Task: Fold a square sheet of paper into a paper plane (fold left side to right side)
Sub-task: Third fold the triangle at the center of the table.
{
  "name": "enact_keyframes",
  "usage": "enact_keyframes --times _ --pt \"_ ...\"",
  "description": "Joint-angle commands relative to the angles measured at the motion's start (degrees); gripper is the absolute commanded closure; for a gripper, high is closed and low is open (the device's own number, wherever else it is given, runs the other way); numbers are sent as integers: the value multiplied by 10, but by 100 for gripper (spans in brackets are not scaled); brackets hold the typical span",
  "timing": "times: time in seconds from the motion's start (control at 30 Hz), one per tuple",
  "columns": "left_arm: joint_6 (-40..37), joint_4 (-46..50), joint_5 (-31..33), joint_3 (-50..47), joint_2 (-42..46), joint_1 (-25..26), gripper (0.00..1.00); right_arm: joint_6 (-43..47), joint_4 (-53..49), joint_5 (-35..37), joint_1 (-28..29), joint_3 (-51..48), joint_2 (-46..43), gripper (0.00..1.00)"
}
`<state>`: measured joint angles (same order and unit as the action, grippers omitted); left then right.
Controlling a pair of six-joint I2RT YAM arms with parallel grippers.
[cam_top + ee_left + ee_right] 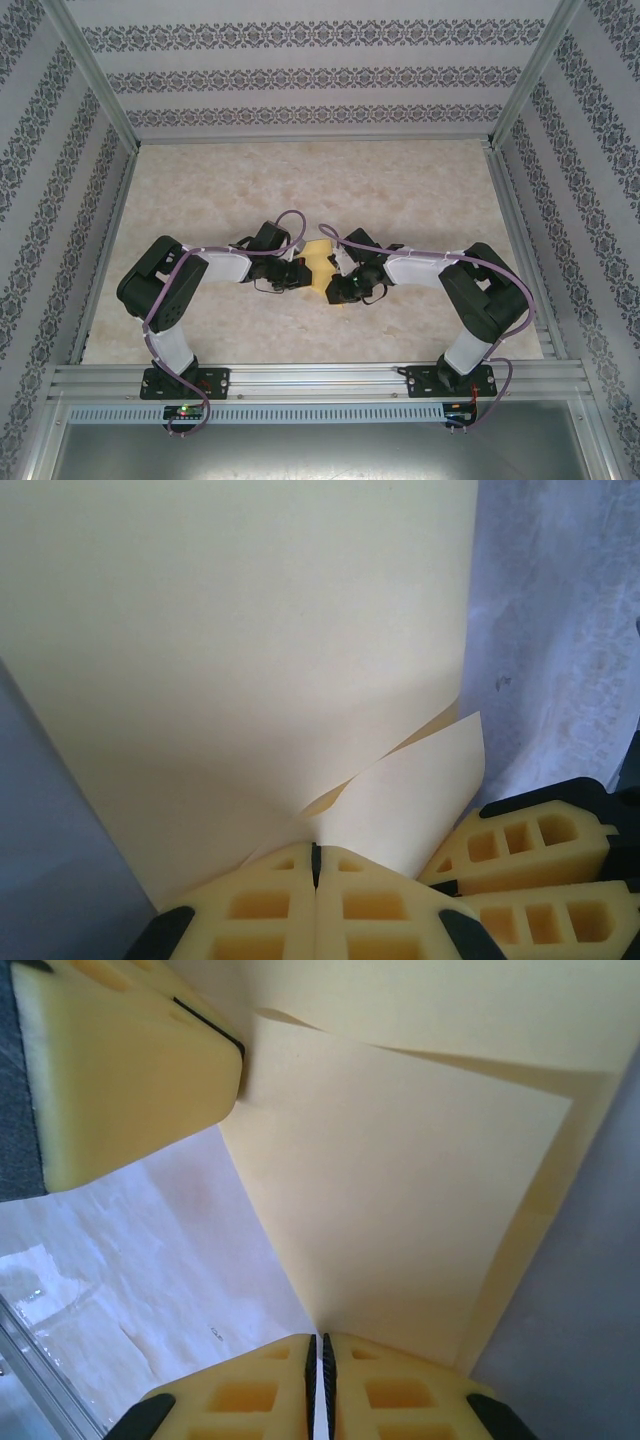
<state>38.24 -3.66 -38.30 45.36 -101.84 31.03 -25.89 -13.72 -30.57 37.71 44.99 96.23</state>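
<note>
A pale beige, marble-patterned table top (300, 180) seen from above, boxed in by a back wall (320, 75), a left wall (50, 200) and a right wall (590, 200), each white with dark ornamental bands. Silver metal posts (92, 75) stand at the back corners. A silver rail (320, 378) and a slotted strip (320, 412) run along the near edge.

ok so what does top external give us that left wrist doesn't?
Top external: the left arm and right arm bent inward, meeting mid-table over a small patch of yellow paper, with patterned walls around. Left wrist: the left pincer shut on the paper's near edge, a corner of the sheet curling up beside it, and the right pincer close alongside. Both: the yellow paper sitting between the two pincers.
</note>
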Motion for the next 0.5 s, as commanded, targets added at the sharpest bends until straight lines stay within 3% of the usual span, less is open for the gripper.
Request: enact_keyframes --times 0.0,0.47 --pt "-19 62 45 -4 -2 5 95 -10 -49 0 -2 -27 0 87" --pt "-22 68 50 3 -6 5 95 -9 -101 9 -8 -86 -92 90"
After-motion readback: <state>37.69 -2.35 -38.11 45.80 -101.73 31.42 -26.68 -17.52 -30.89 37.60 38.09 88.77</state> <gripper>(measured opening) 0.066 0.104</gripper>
